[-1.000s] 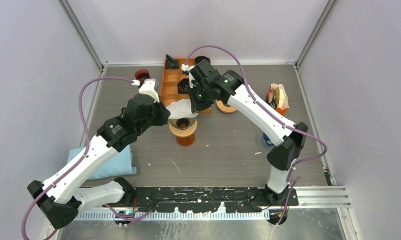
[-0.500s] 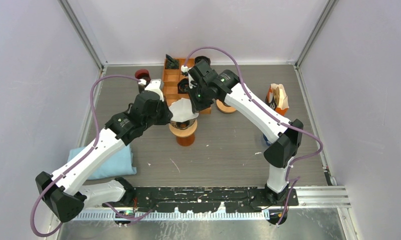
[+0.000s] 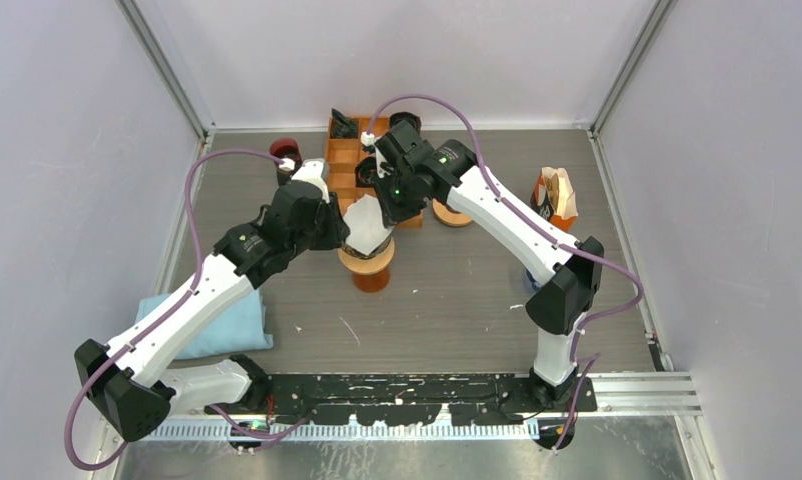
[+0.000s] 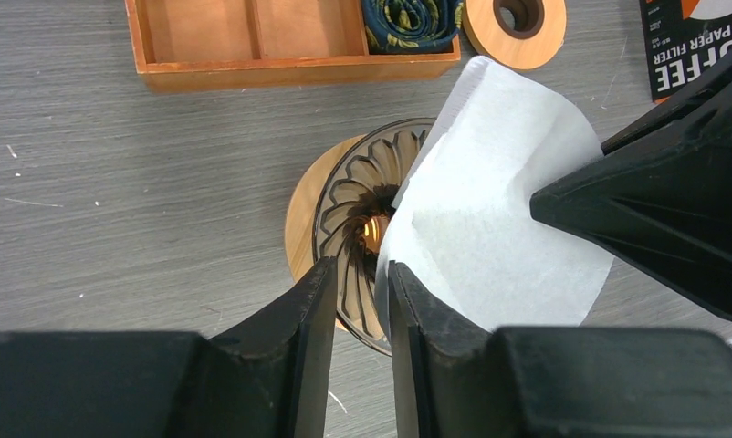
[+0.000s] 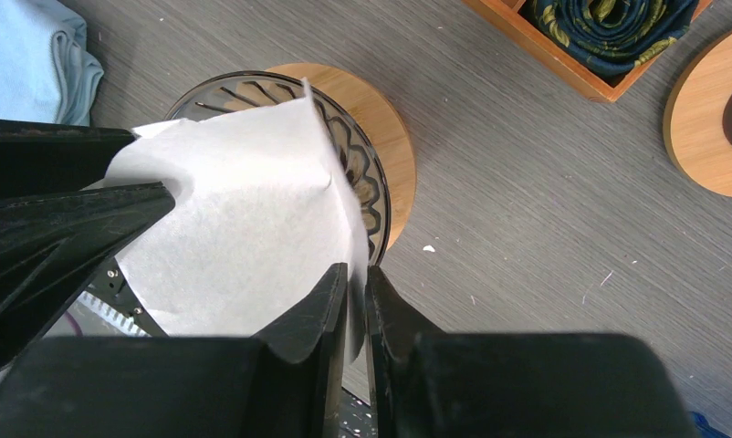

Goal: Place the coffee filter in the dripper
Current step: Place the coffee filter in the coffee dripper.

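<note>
The coffee filter is found between the two grippers, right over the dripper, which stands on the bench. Its lower part seems to dip into the ribbed cup, but it is leaning and is not yet sat flat inside.

The left gripper is seen with its jaws a little apart. One edge of the paper lies in the gap, so it looks let go. The right gripper has its jaws nearly together around the other edge. Whether the paper is pinched there cannot be told.

The dripper lies just below both grippers, about as near to one as to the other.

Compared with a second ago, the left arm has been lowered. The filter has been brought lower, over the cup.
</note>
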You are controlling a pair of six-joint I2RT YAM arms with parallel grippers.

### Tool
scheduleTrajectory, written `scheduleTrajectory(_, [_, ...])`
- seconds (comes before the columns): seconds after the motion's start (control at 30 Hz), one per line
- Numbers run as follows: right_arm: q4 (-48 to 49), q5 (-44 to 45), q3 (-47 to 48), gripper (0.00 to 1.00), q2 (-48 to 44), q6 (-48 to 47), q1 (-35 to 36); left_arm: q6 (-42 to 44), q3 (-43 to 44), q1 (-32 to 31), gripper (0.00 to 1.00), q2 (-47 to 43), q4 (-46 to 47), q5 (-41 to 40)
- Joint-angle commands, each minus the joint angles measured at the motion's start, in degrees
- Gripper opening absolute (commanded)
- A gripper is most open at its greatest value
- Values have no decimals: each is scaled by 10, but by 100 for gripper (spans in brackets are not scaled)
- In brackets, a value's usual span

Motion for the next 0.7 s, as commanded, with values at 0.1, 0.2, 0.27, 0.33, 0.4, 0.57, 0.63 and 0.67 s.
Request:
scheduleTrajectory(0.1, [21,-4,21,23,-12,-12,-3,4,11,4,37,-16,-4,2])
scheduleTrajectory(0.2, [24,-3,21,28,-13,-12,-3,7,14,5,47,-18,-7,0])
scheduleTrajectory(0.27, [26,0,20,30,-13,-12,-3,10,15,5,54,-17,-8,-3])
scheduleTrajectory(0.33, [26,3,19,32,-11,-12,-3,13,16,6,60,-16,-8,-6])
scheduleTrajectory(0.4, [28,4,17,34,-10,-12,-3,17,22,8,68,-11,-10,-9])
scheduleTrajectory(0.57, [43,6,4,37,-13,-7,-2,26,36,11,81,9,-10,-9])
scheduleTrajectory(0.63, [47,9,-4,38,-14,-6,-2,28,43,12,84,21,-10,-8])
scheduleTrajectory(0.67, [49,11,-6,38,-14,-6,-1,30,47,12,85,28,-11,-8])
